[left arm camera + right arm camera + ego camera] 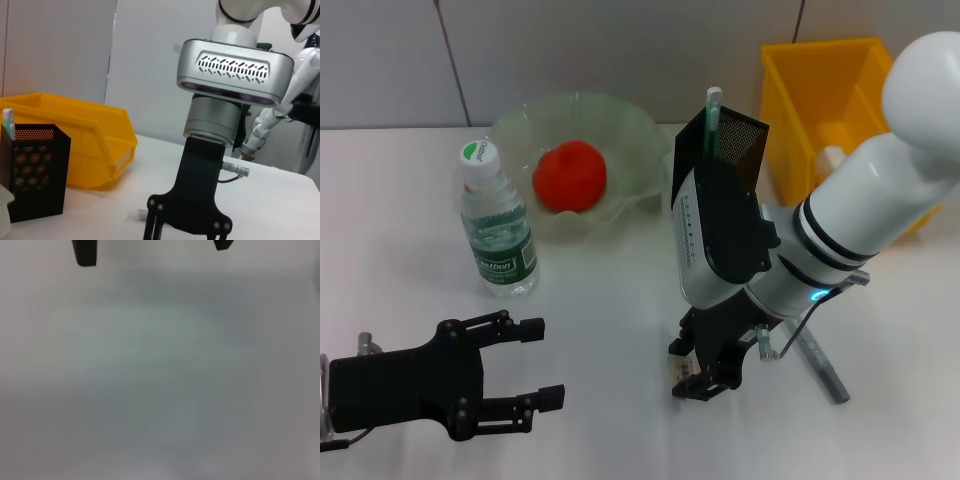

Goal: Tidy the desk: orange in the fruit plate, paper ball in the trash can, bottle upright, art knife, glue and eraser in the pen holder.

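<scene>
From the head camera, the right gripper (698, 378) points down at the white table (600, 330), low over a small pale object, perhaps the eraser (677, 366), at its fingertips; whether the fingers are apart or clamped on it I cannot tell. A grey pen-like tool, likely the art knife (820, 366), lies on the table just beside that arm. The left gripper (535, 365) rests near the front edge, its fingers apart and holding nothing. The bottle (496, 222) stands upright beside the glass fruit plate (640, 135), and the orange (570, 177) sits in the plate. The black mesh pen holder (735, 145) stands behind the right arm with a stick in it, next to the yellow bin (820, 95).

The left wrist camera shows the right gripper (192, 210) from the side, with the pen holder (35, 170) and yellow bin (75, 145) beyond.

The right wrist camera shows only blurred table (160, 380) and two dark fingertips (85, 252) well apart.
</scene>
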{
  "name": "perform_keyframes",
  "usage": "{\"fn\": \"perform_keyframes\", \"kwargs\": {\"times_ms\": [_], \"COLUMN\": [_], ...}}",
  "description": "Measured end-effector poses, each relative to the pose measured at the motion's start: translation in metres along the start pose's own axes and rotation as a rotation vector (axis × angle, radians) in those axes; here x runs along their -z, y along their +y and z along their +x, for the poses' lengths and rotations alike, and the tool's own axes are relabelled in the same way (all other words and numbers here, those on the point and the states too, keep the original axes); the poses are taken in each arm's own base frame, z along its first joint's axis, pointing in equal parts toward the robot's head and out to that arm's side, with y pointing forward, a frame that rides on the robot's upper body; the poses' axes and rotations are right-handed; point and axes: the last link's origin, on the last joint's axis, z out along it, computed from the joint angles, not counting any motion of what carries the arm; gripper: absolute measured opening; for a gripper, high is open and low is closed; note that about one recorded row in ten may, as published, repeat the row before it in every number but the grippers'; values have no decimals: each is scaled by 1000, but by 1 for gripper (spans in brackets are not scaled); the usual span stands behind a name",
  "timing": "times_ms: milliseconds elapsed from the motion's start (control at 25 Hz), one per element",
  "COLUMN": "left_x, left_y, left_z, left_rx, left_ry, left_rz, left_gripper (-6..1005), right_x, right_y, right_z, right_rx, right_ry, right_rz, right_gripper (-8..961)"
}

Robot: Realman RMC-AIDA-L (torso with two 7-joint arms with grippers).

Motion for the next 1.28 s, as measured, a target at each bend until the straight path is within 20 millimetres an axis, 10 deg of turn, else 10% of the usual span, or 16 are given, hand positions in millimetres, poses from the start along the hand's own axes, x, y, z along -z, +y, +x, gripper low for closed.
{"fn": "perform_keyframes", "kwargs": {"times_ms": [800, 1280], "left_x": [0, -3], "left_y": [0, 1], "left_z": [1, 1], "left_rx": [-4, -4], "left_ry": [10, 15], "left_rz": [8, 4], "left_gripper": [827, 827], "right_x": [4, 126], "right_y": [-2, -55], "right_z": [-7, -10], "right_rx": [-27, -384], "right_ry": [-22, -238], "right_rz": [7, 310], "right_gripper": [426, 401]}}
